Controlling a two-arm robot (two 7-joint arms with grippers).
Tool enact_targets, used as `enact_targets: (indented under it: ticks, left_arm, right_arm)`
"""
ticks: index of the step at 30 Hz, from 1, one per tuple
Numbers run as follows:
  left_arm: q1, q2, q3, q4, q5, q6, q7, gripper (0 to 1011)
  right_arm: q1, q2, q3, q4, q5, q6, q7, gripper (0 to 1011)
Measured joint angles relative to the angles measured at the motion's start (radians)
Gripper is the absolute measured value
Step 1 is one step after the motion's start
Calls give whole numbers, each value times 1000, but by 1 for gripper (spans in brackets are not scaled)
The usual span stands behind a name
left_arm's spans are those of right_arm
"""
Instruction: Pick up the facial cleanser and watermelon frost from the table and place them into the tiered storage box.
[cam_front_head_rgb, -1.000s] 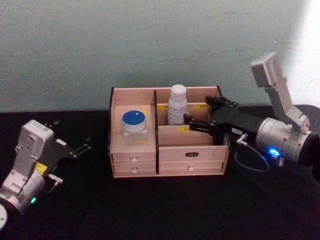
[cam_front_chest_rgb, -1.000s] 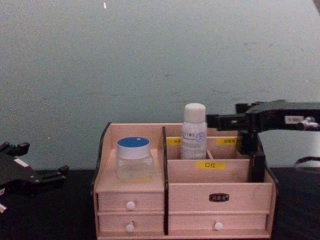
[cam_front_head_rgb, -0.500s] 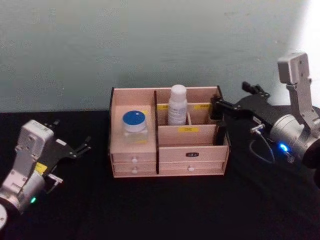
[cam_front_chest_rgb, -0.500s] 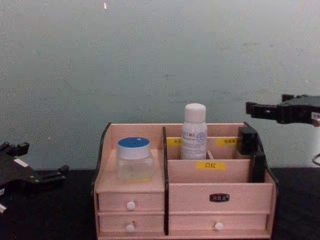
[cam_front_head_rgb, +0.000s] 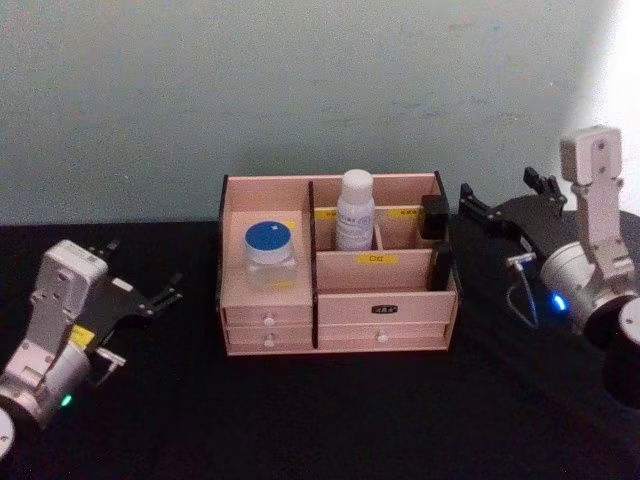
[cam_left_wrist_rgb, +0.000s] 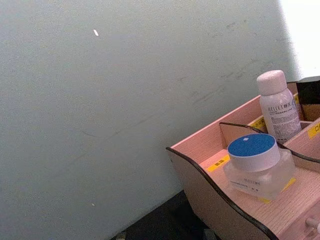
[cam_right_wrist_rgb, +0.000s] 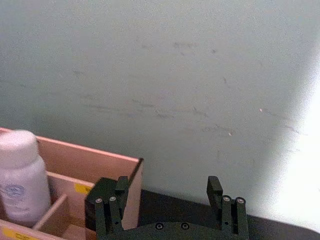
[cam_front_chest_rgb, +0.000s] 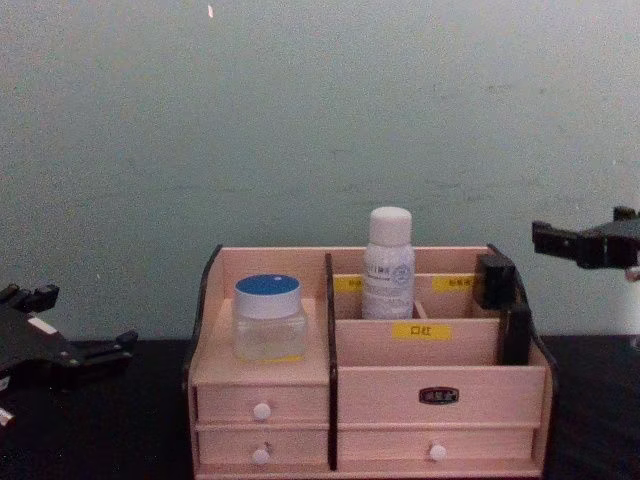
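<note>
So nearest the robot there's the black table (cam_front_head_rgb: 330, 420), and the left pincer (cam_front_head_rgb: 150, 297) sits low over it at the left side, well apart from the box, fingers spread open with nothing in them.

The tiered storage box (cam_front_head_rgb: 380, 310) stands mid-table with its white-knobbed drawers (cam_front_chest_rgb: 262, 411) facing the robot. On the flat top of its left section there's a clear jar with a blue lid (cam_front_head_rgb: 269, 254), standing upright. Right of the dark divider, in a rear compartment, a white bottle (cam_front_head_rgb: 355, 211) stands upright, a bit taller than the back wall. At the far right end of the box a small black item (cam_front_chest_rgb: 494, 279) sits in the rear corner compartment, and another dark piece (cam_front_chest_rgb: 515, 334) stands just in front of it against the right wall. Can't tell which item is the cleanser or the frost.

The right pincer (cam_front_head_rgb: 505, 205) hangs off to the right of the box, raised above table level, open and empty.

Behind it all is a plain greenish wall (cam_front_head_rgb: 300, 90).
</note>
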Motion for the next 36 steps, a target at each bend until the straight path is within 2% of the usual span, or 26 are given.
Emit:
enact_targets:
  ticks: [4, 5, 16, 28, 36]
  left_arm:
    - [0, 0, 0, 0, 0, 0, 0, 1001]
    - [0, 0, 0, 0, 0, 0, 0, 1001]
    - [0, 0, 0, 0, 0, 0, 0, 1001]
    - [0, 0, 0, 0, 0, 0, 0, 1001]
    - [0, 0, 0, 0, 0, 0, 0, 1001]
  right_arm:
    - [0, -22, -1, 29, -32, -2, -34, 1003]
    - [0, -38, -1, 48, -46, -2, -51, 1003]
    - [0, -93, 10, 112, -103, -21, -115, 1002]
    - [-4, -114, 29, 126, -135, -13, -117, 1003]
    - [-4, -113, 29, 126, -136, -11, -116, 1002]
